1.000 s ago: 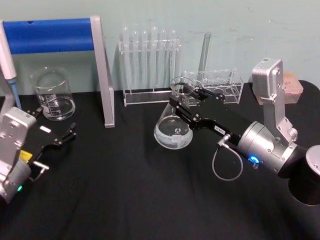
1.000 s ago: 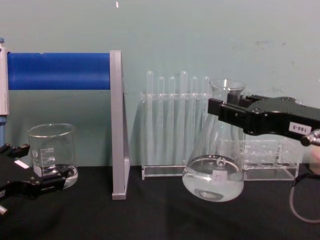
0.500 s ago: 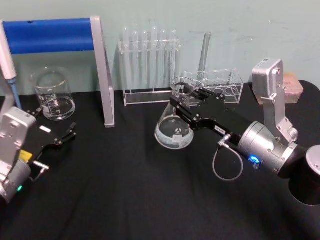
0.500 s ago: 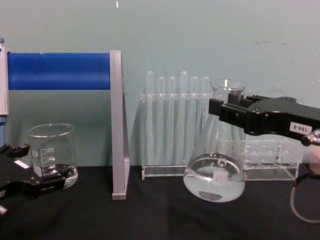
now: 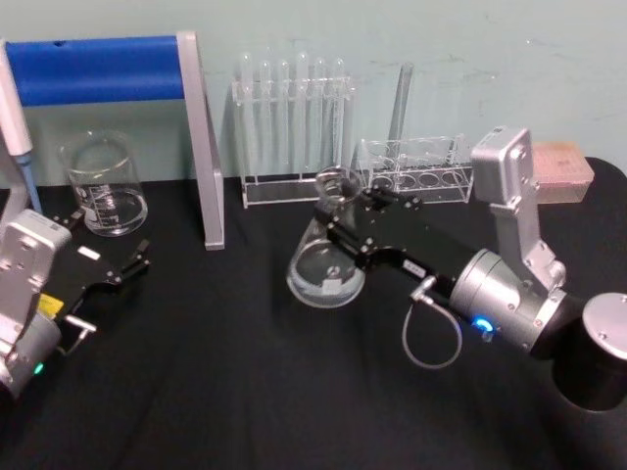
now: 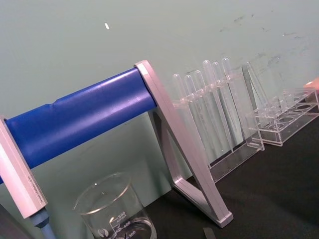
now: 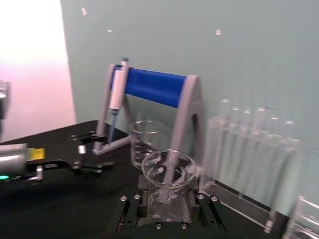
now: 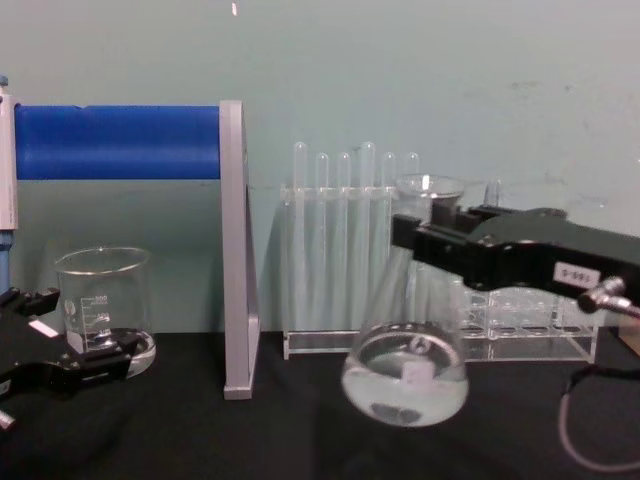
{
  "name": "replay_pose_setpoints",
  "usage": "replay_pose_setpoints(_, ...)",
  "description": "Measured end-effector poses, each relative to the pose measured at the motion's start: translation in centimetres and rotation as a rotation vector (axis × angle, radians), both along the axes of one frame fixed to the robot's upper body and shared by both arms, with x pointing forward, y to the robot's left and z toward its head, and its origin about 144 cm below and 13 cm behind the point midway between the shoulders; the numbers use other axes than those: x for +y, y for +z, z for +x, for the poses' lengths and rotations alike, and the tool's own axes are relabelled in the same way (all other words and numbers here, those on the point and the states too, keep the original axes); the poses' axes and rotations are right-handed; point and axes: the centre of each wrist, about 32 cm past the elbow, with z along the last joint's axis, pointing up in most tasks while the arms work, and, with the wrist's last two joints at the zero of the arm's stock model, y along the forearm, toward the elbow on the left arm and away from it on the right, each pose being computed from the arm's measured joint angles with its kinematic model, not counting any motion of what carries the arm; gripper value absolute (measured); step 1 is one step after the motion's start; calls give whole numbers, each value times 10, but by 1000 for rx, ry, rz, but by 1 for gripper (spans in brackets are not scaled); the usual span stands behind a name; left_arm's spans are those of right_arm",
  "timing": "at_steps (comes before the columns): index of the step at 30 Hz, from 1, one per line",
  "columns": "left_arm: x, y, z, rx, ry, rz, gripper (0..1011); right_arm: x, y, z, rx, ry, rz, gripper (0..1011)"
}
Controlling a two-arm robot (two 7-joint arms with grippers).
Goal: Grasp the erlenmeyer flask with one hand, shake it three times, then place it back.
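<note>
The erlenmeyer flask (image 5: 326, 266) is clear glass with a little clear liquid in its wide base. It hangs tilted just above the black table, in front of the test tube rack. My right gripper (image 5: 341, 208) is shut on its neck below the flared rim. In the chest view the flask (image 8: 405, 385) leans with its base toward the left, the right gripper (image 8: 432, 248) clamping the neck. The right wrist view looks down into the flask's rim (image 7: 168, 169) between the jaws. My left gripper (image 5: 113, 239) rests open at the table's left, near the beaker.
A glass beaker (image 5: 103, 186) stands at the back left under a blue-barred stand (image 5: 98, 69) holding a pipette (image 5: 15, 117). A test tube rack (image 5: 294, 127) and a second clear rack (image 5: 416, 168) line the back wall. A pinkish box (image 5: 563, 166) sits at the far right.
My right gripper has swung the flask to the left and slightly lower, with about the same tilt. The left arm has not moved.
</note>
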Motion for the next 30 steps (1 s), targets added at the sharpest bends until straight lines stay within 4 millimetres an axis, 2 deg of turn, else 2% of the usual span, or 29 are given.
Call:
replay_pose_setpoints(14,0,0,0,0,0,0,1001,28,0,-16,6,155,-6,447)
replay_pose_setpoints(30,0,0,0,0,0,0,1001,37,0,-24,10,225,-5,447)
